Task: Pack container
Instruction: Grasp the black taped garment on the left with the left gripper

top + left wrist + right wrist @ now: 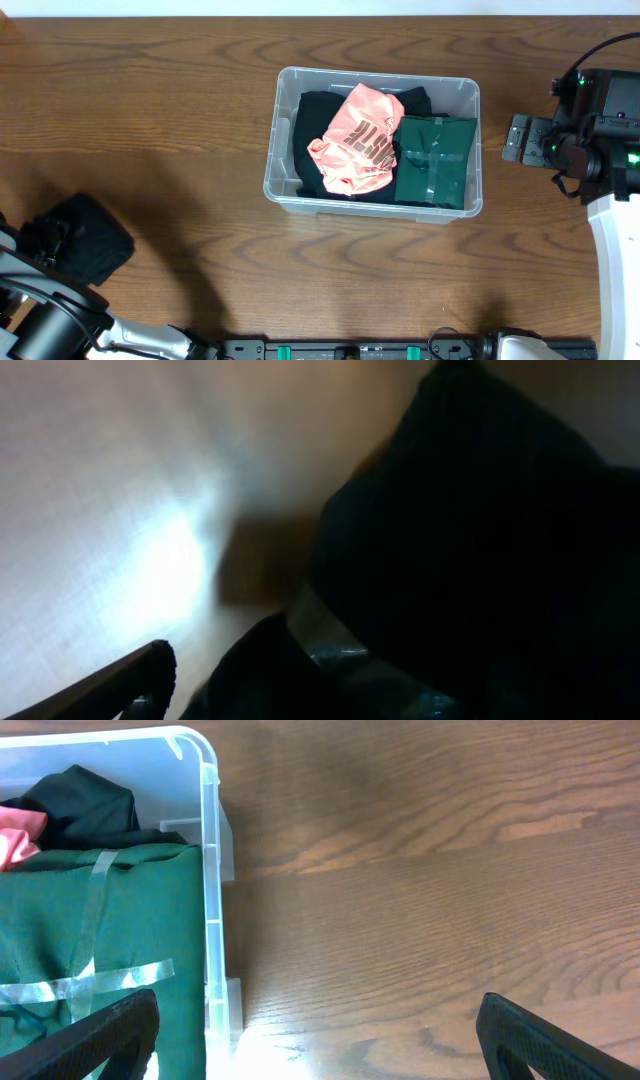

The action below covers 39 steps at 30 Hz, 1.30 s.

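The clear container [272, 160] stands at the table's middle. It holds a black garment [312, 135], a pink garment [355, 140] and a green taped bundle [437, 160]. The container's corner [210, 870] and the green bundle [110, 930] also show in the right wrist view. My right gripper [517, 139] is open and empty just right of the container, its fingers spread [315, 1030]. A black folded bundle [88, 243] lies at the front left. My left gripper [48, 237] is right at it. In the left wrist view the bundle [480, 550] fills the right half, and only one finger [150, 665] shows, set wide.
Bare wooden table [150, 110] surrounds the container. The right arm's body [600, 130] sits at the right edge and the left arm's base [50, 320] at the front left. A black rail [350, 350] runs along the front edge.
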{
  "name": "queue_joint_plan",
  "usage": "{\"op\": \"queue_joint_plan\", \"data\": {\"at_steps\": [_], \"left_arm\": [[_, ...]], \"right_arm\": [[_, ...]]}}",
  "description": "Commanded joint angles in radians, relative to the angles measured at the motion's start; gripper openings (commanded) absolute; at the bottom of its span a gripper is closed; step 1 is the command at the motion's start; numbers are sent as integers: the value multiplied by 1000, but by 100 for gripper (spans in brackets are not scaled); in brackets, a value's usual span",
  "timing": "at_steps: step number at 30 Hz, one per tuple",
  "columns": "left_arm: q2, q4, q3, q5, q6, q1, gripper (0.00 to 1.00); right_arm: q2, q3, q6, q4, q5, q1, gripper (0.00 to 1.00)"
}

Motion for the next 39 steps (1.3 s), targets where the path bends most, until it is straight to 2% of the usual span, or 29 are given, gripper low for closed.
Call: {"op": "queue_joint_plan", "data": {"at_steps": [1,4,10,13,16,19,21,22,23,25,29,34,37,39], "left_arm": [[64,33,-54,249,138,-11,98],[103,42,-54,323,145,-14,99],[123,41,-50,345,146,-17,100],[123,54,-46,416,184,-17,100],[123,59,-46,492,224,-17,95],[123,49,-46,513,238,-17,79],[123,39,-46,513,238,-17,54],[123,35,-46,513,238,-17,35],[123,34,-46,518,238,-17,25],[123,28,-46,531,237,-17,13],[122,25,-46,625,226,-17,5],[93,32,-39,837,144,-28,6],[62,48,-13,999,67,-64,6],[31,48,8,1046,2,-109,6]], "right_arm": [[0,-1,1,3,-4,-5,99],[0,-1,1,3,-4,-5,99],[0,-1,1,0,-4,-5,99],[0,-1,0,2,-4,-5,99],[0,-1,-6,2,-4,-5,99],[0,-1,-6,2,-4,-5,99],[0,-1,-6,2,-4,-5,99],[0,-1,-6,2,-4,-5,99],[0,-1,-6,2,-4,-5,99],[0,-1,-6,2,-4,-5,99],[0,-1,-6,3,-4,-5,99],[0,-1,-6,2,-4,-5,99],[0,-1,-6,3,-5,-5,99],[0,-1,-6,3,-5,-5,99]]}}
